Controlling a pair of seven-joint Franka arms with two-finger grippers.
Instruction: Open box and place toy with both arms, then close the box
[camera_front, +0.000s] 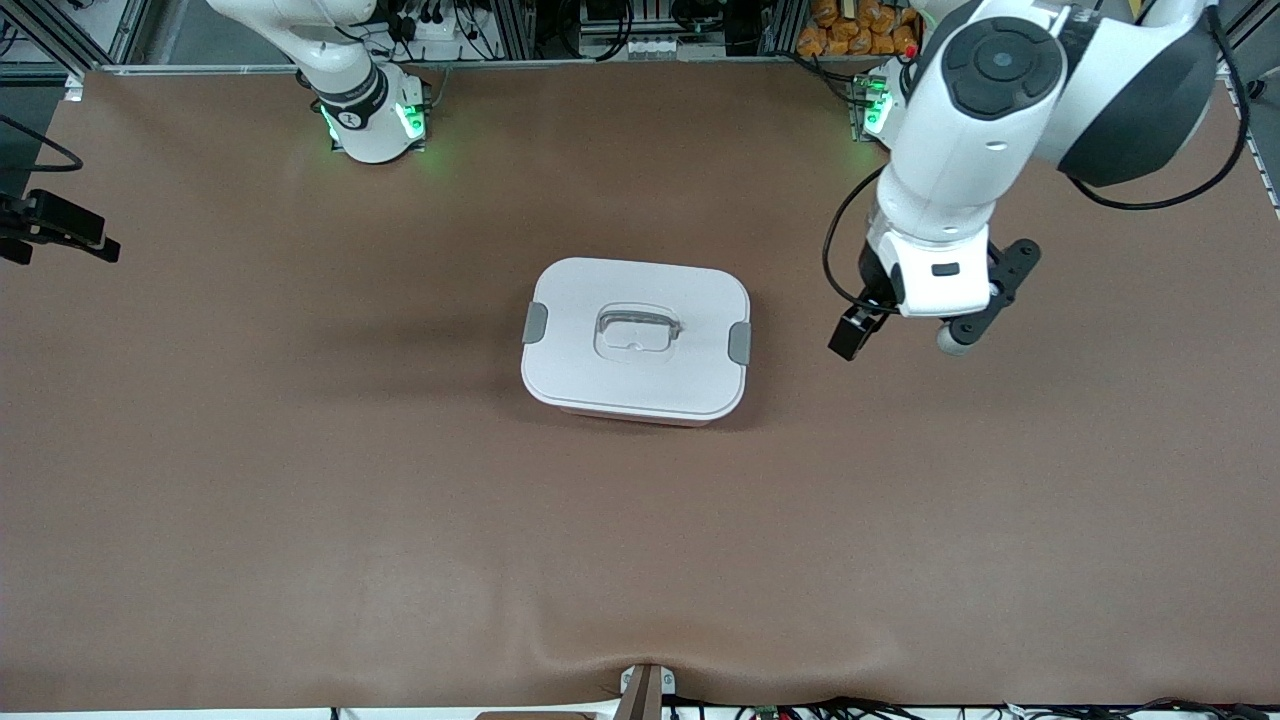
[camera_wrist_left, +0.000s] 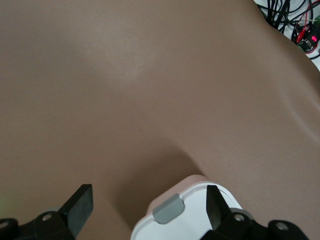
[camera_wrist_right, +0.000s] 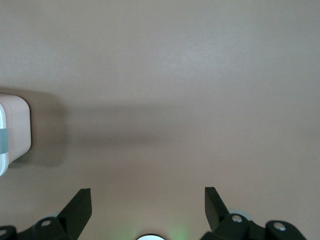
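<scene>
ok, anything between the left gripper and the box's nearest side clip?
Nothing. The front view shows only bare brown table between the open left gripper and the box; its grey clip faces the gripper.

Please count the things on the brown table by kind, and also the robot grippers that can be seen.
White-lidded rounded rectangular box, lid closed: 1
Grey side clips on its lid: 2
Pink plush toys: 0 visible
Black open grippers: 2, left gripper, right gripper
Total: 5

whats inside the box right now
Cannot tell: the white lid covers the box, with both grey clips at its ends. No toy shows anywhere on the table.
</scene>
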